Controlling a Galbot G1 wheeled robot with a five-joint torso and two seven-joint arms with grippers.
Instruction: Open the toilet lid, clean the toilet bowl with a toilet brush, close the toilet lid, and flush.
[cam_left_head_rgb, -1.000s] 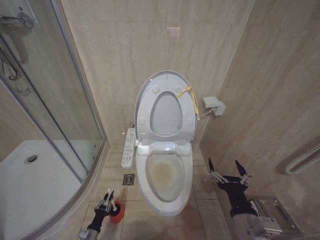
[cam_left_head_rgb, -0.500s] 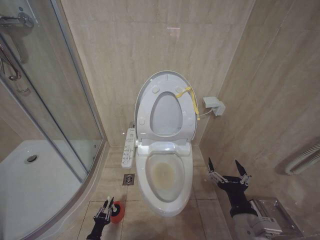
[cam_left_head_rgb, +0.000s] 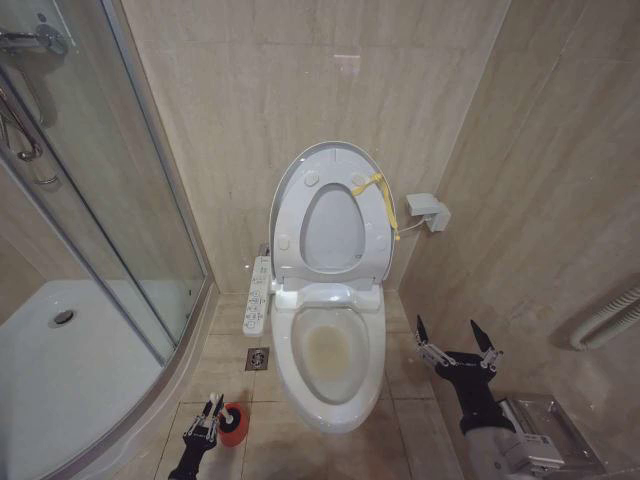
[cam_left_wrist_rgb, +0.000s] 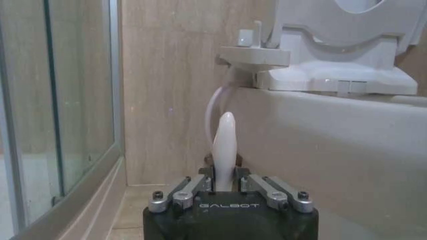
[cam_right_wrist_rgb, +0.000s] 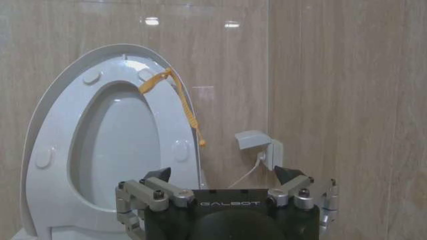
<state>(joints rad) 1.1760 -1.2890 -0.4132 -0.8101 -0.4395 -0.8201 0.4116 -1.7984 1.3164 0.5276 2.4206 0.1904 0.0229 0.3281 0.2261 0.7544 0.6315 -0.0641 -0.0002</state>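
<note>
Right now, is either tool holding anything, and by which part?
The left tool is shut on the toilet brush, gripping its white handle below the tip, beside the toilet bowl. The right tool is open, holding nothing.

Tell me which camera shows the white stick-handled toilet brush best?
The left wrist view: the slim white toilet brush handle stands close up between the left gripper's jaws. The head view shows it small, by the red cup.
</note>
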